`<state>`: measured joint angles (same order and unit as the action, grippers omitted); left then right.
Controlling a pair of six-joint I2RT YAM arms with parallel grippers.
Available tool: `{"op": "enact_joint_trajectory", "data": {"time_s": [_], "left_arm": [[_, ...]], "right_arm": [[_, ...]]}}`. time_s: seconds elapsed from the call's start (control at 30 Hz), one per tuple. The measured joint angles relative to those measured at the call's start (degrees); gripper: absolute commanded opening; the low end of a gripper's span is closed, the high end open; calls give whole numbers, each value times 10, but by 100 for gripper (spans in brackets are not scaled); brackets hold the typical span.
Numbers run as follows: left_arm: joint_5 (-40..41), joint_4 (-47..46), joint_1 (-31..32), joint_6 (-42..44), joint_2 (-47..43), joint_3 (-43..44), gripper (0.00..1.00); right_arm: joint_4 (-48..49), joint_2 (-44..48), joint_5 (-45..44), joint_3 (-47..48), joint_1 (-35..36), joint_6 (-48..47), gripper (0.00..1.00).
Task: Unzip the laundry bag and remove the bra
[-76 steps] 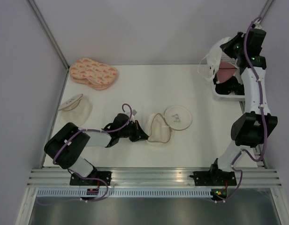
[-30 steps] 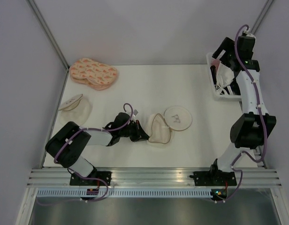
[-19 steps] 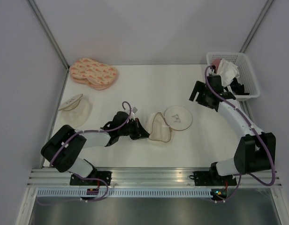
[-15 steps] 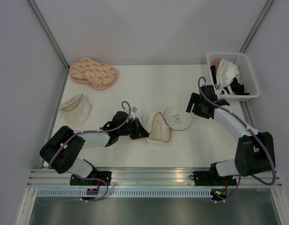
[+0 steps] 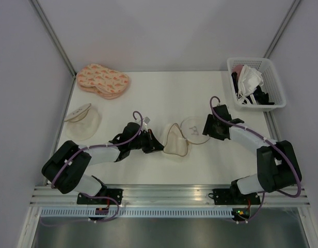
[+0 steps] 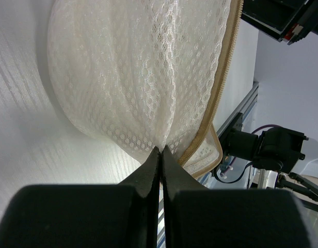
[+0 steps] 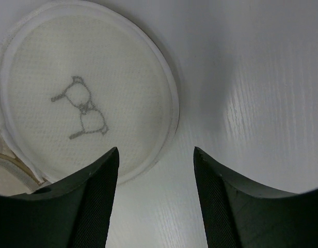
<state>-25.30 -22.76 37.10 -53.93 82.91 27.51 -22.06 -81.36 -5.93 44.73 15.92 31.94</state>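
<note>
White table (image 5: 164, 93), black-marked laundry bag (image 5: 195, 129), left claw (image 6: 160, 151) clamped on its mesh, right claw (image 7: 155, 155) apart.

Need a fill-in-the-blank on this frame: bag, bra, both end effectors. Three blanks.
1. The left end effector is shut on the ____ of the laundry bag.
2. The bra lies in the white plastic ____, well apart from the bag.
3. The right end effector, at the edge of the bag's marked half, has its jaws ____.
Missing words: mesh; basket; open.
</note>
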Motion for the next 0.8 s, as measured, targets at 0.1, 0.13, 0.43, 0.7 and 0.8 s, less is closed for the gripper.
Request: {"op": "enact_joint_trajectory", "data": {"time_s": [0.1, 0.13, 0.43, 0.7, 0.8], "left_arm": [[1, 0, 0, 0, 0, 0, 2], [2, 0, 0, 0, 0, 0, 2], [2, 0, 0, 0, -1, 0, 2], [2, 0, 0, 0, -2, 0, 2], [2, 4, 0, 0, -2, 4, 2]], "right_arm": [[14, -21, -7, -9, 0, 8, 64], [18, -29, -7, -11, 1, 9, 63], [58, -59, -19, -18, 4, 23, 0], [58, -45, -22, -18, 4, 27, 0], [35, 6, -22, -18, 4, 20, 1]]}}
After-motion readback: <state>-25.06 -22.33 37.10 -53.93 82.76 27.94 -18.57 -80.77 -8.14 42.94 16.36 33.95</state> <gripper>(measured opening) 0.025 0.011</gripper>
